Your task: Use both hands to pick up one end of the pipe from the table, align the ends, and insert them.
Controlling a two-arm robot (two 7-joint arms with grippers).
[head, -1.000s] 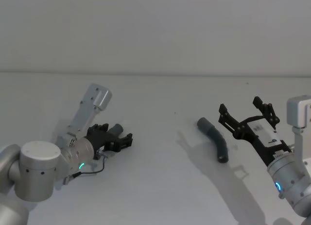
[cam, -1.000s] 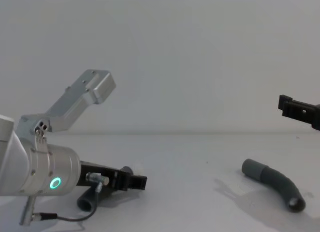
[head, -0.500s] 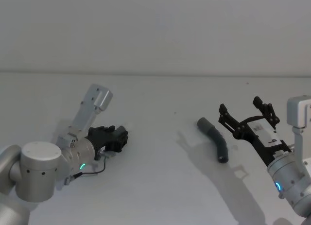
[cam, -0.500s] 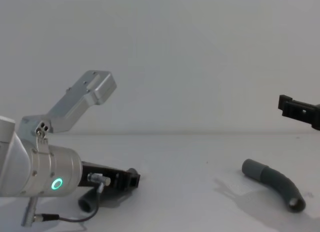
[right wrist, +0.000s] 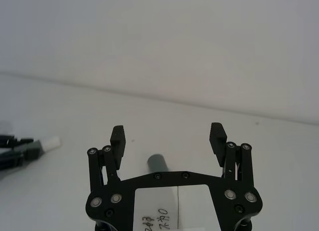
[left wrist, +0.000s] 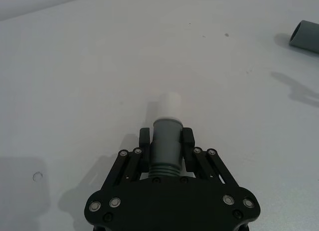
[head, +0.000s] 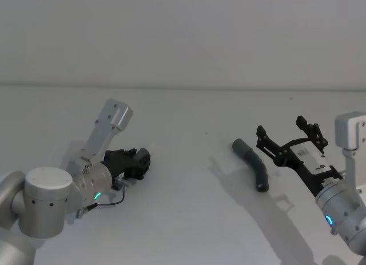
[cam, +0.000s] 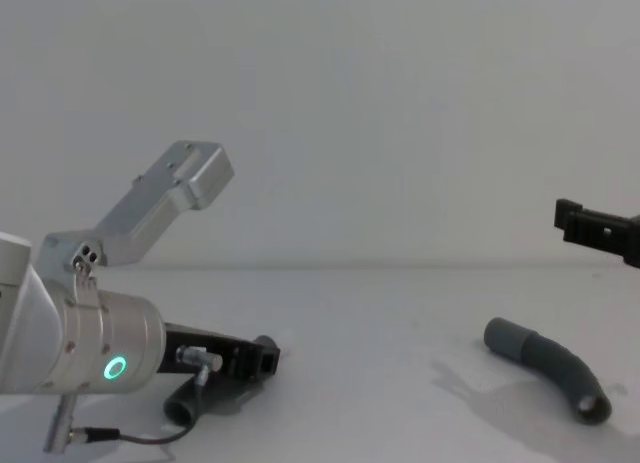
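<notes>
My left gripper (left wrist: 167,138) is shut on the left pipe piece (left wrist: 166,148), gripping its smooth grey cuff low over the table (head: 183,122). The pale whitish tip (left wrist: 169,104) sticks out past the fingers. That piece's dark open end (cam: 183,408) hangs behind the left gripper (cam: 262,355). The right pipe piece (head: 253,163) lies curved on the table, grey sleeve (right wrist: 158,162) toward the middle. My right gripper (head: 280,126) hovers open just right of it and above it, its jaws wide apart (right wrist: 168,135) with nothing between them.
A plain wall rises behind the table's far edge (head: 183,86). A thin cable (cam: 120,435) loops under the left wrist. White table surface lies between the two pipe pieces.
My left gripper has gone from open around the left piece's cuff to shut on it, and the piece's open end has shifted slightly. The right gripper has dropped a little.
</notes>
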